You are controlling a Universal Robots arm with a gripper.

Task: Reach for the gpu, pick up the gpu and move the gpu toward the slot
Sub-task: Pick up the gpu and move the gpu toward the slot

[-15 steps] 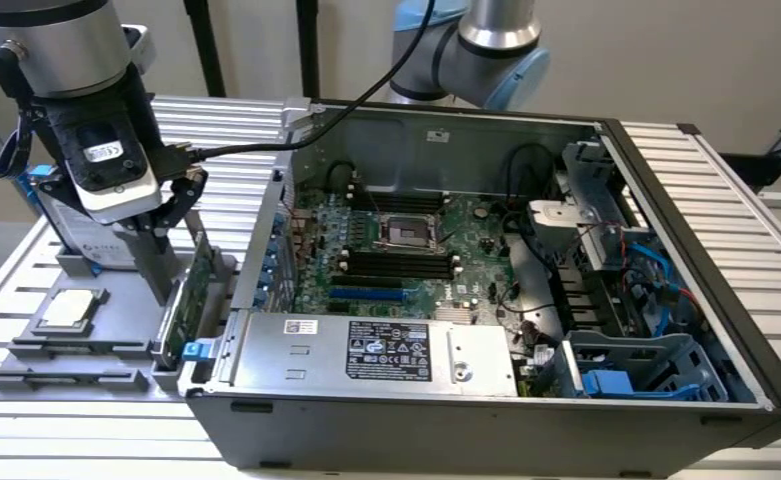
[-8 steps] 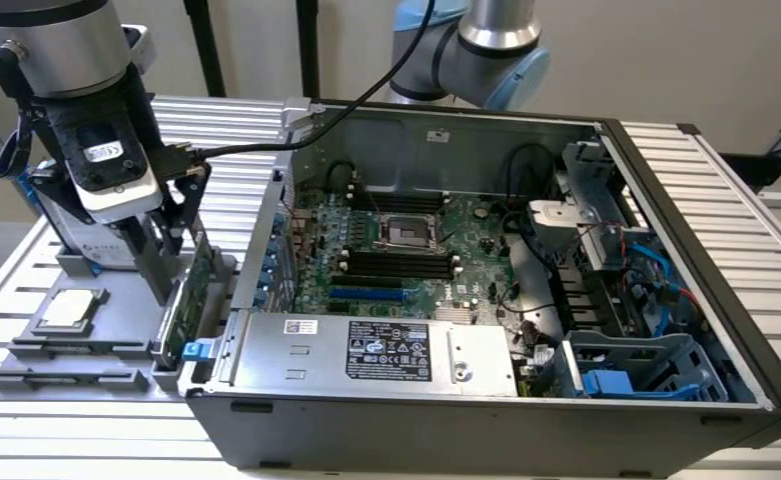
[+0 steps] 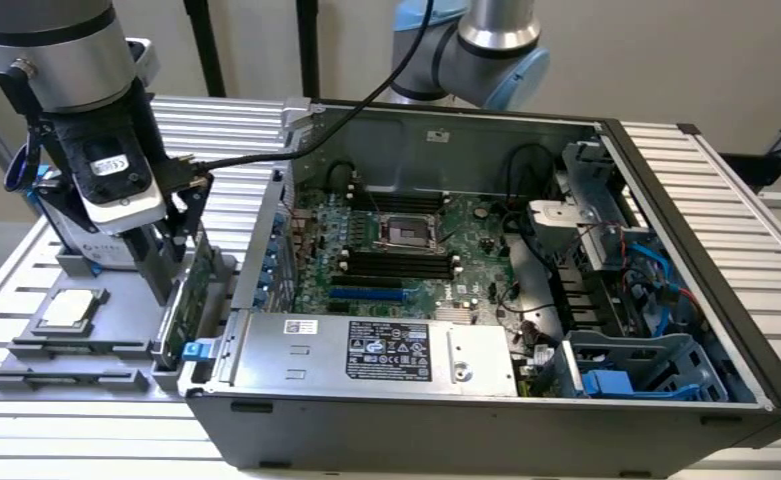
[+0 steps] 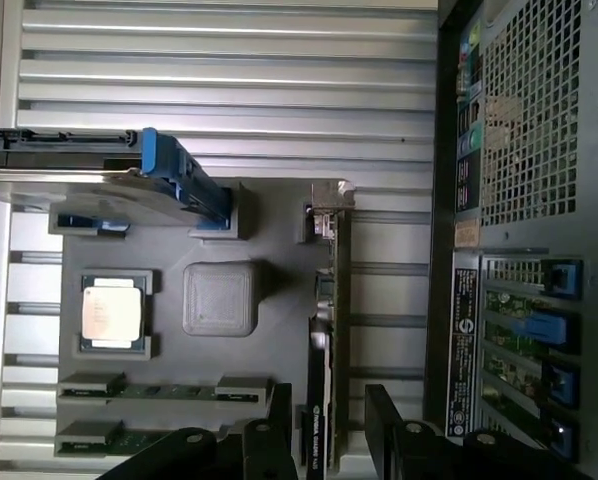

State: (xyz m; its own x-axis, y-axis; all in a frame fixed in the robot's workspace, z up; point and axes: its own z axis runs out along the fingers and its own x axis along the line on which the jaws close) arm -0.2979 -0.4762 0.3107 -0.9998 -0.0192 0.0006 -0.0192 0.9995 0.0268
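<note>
Squarely between fingers (image 4: 281, 432) of hand (image 4: 327, 405), gpu (image 4: 330, 300)

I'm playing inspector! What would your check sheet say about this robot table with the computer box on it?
Surface: slatted metal table carrying a grey parts tray and an open computer case.
Job's things: gpu stands on edge in the tray, beside the case.
Clutter: processor chip, hard drive with blue rails and memory sticks, all in the tray.
Grippers: gripper open, one finger on either side of the gpu.
Cables: black cable runs from the wrist over the case rim.
Surroundings: pale wall and black posts behind.
</note>
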